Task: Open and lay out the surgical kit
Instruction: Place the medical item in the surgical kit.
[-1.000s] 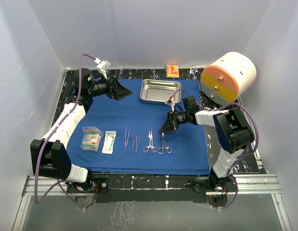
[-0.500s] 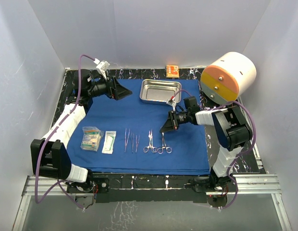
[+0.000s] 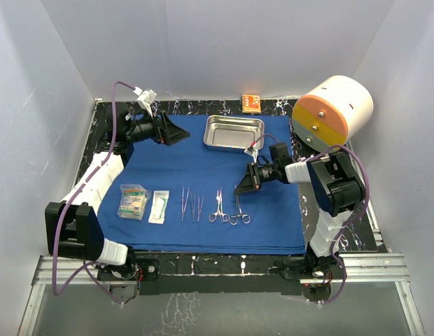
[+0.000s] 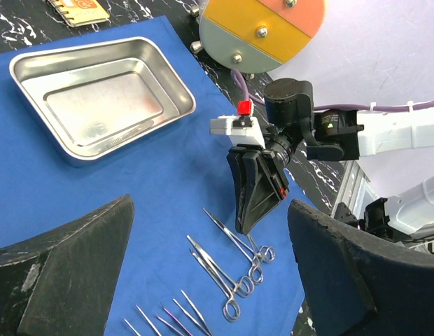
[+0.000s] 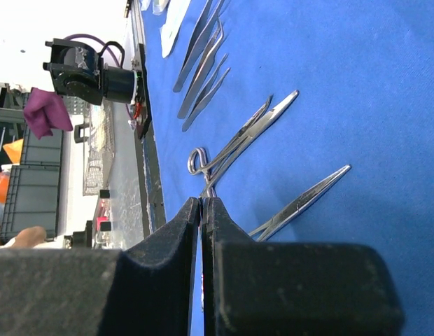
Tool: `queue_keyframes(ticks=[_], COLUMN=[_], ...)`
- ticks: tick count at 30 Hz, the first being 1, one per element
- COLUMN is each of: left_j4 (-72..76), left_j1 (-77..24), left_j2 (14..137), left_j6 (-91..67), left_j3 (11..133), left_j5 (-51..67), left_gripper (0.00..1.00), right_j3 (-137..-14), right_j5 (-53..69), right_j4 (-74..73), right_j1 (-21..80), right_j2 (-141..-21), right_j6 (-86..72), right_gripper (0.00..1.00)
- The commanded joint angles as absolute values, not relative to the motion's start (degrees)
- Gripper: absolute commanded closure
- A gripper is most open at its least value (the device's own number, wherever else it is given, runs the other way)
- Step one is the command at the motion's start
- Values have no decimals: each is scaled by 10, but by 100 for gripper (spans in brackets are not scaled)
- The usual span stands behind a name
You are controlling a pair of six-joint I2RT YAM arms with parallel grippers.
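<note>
Right end effector (image 3: 239,189): I see its fingers pressed together with nothing between them, tip pointing nearly level over the cloth.
Clamps (image 3: 229,208): two lie side by side on the cloth, just on the near side of that tip. The wrist view puts a ring handle right at the fingertips, and I cannot tell whether they touch.
Left end effector (image 3: 178,133): spread wide and holding nothing, over the far left part of the cloth, well apart from the instruments.
Forceps (image 3: 191,205): a short row just left of the clamps.
Packets (image 3: 133,201): two, left of the forceps.
Steel tray (image 3: 233,132): upright at the far edge of the cloth, nothing in it that I can see.
Blue cloth wrap (image 3: 203,168): spread flat, carrying everything above.
Bench (image 3: 283,106): black with white marbling, showing around the cloth.
Room: plain white walls; a white-and-orange cylinder (image 3: 332,112) at far right, a small orange box (image 3: 251,103) beyond the tray.
</note>
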State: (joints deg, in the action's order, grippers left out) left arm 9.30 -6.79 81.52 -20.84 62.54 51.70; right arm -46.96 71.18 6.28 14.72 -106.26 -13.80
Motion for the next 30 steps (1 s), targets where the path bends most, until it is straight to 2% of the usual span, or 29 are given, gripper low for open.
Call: queue_keyframes(ticks=[1,30], left_j4=[115,140], left_j1=[-62,-56], left_j2=[787,787], left_j6=[-216,-239], left_j3=[623,610], left_j5=[532,539], left_gripper=[10,9], right_j3=[-471,-499], right_j5=[732,717], right_j4=[94,39], right_j1=[142,138], right_j2=[-1072,-1116], right_j6=[-149,-108], right_gripper=[100,85])
